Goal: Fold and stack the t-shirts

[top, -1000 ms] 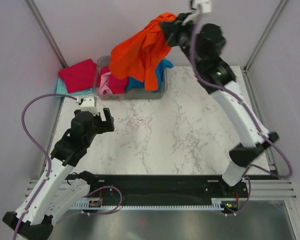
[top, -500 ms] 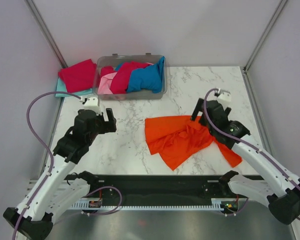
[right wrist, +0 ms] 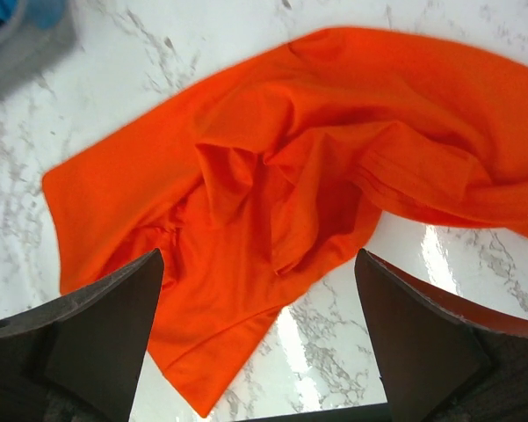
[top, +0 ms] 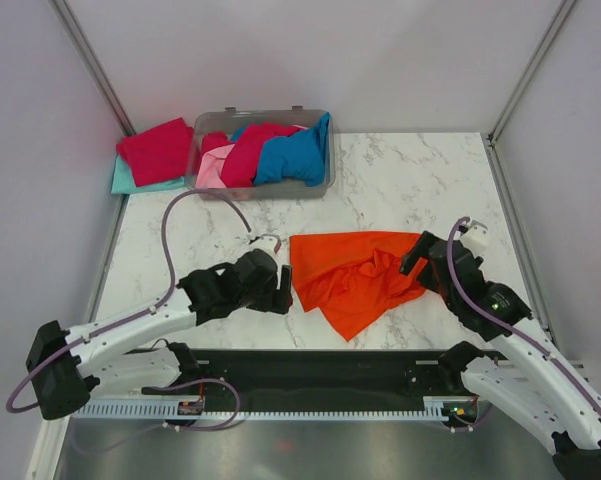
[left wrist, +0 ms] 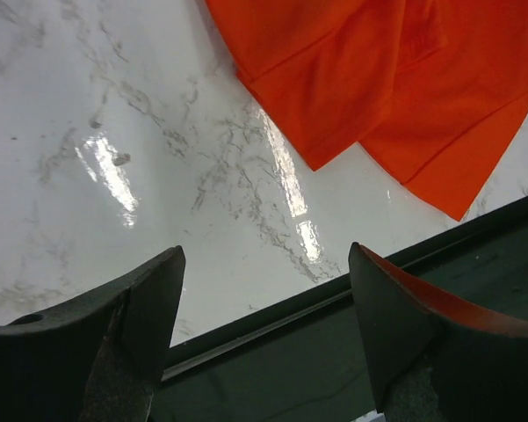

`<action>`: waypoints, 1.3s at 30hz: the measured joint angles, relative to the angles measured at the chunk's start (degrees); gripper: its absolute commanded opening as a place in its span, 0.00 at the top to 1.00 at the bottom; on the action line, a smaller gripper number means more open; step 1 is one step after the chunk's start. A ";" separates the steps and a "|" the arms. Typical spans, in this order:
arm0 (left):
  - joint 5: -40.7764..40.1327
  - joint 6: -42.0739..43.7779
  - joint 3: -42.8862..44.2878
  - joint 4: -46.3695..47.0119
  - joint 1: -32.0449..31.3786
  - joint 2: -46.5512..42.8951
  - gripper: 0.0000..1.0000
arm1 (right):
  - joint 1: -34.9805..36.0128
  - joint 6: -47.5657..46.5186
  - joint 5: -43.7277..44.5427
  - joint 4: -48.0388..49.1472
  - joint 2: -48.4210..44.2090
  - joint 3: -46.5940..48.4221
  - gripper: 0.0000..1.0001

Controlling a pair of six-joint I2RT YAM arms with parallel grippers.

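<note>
A bright orange t-shirt point(top: 352, 278) lies crumpled on the marble table, between the two arms. My left gripper point(top: 283, 290) sits low at the shirt's left edge, open. In the left wrist view the orange t-shirt point(left wrist: 378, 79) lies beyond the gripper point(left wrist: 264, 290), with only bare table and the front rail between the fingers. My right gripper point(top: 418, 266) hovers over the shirt's right edge, open and holding nothing. In the right wrist view the rumpled shirt point(right wrist: 290, 176) spreads below the gripper point(right wrist: 259, 299). Crimson point(top: 248, 150), blue point(top: 295, 155) and pink point(top: 212, 170) t-shirts fill the bin.
The clear grey plastic bin point(top: 259, 187) stands at the back of the table; its corner point(right wrist: 22, 44) shows in the right wrist view. Left of it a crimson shirt point(top: 155, 150) lies on a teal one point(top: 125, 182). A dark rail point(top: 320, 365) runs along the table's near edge.
The right gripper brought the orange t-shirt down from above the bin, let it go on the table and drew back to the right. The left arm swung right to the shirt's left edge.
</note>
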 measured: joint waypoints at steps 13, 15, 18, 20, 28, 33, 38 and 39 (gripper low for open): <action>6.49 -3.76 -4.90 17.18 -1.42 19.12 0.27 | 0.00 0.44 -5.01 2.62 -0.46 -6.71 0.02; 6.93 -3.85 -4.44 17.99 -1.42 22.40 0.29 | 0.00 0.28 -5.40 3.02 -0.44 -7.21 0.02; 7.61 -4.02 -3.17 19.30 -1.55 24.70 0.30 | 0.00 0.07 -5.86 3.23 -0.42 -7.69 0.02; 7.91 -4.09 -2.93 20.33 -1.86 25.64 0.30 | 0.00 -0.22 -5.99 3.26 -0.42 -7.76 0.02; 9.27 -4.24 0.26 23.47 -2.91 30.51 0.59 | 0.00 -0.90 -6.10 4.28 0.09 -8.83 0.02; 9.46 -5.09 0.92 24.92 -3.41 32.74 0.98 | 0.00 -1.20 -6.14 4.39 -0.11 -9.38 0.02; 5.92 -4.92 2.80 19.56 -3.45 31.63 0.98 | 0.00 -1.20 -6.49 4.44 -0.17 -9.64 0.02; 4.55 -4.74 3.26 16.39 -3.04 29.94 0.98 | 0.00 -1.20 -6.60 4.44 -0.15 -9.64 0.02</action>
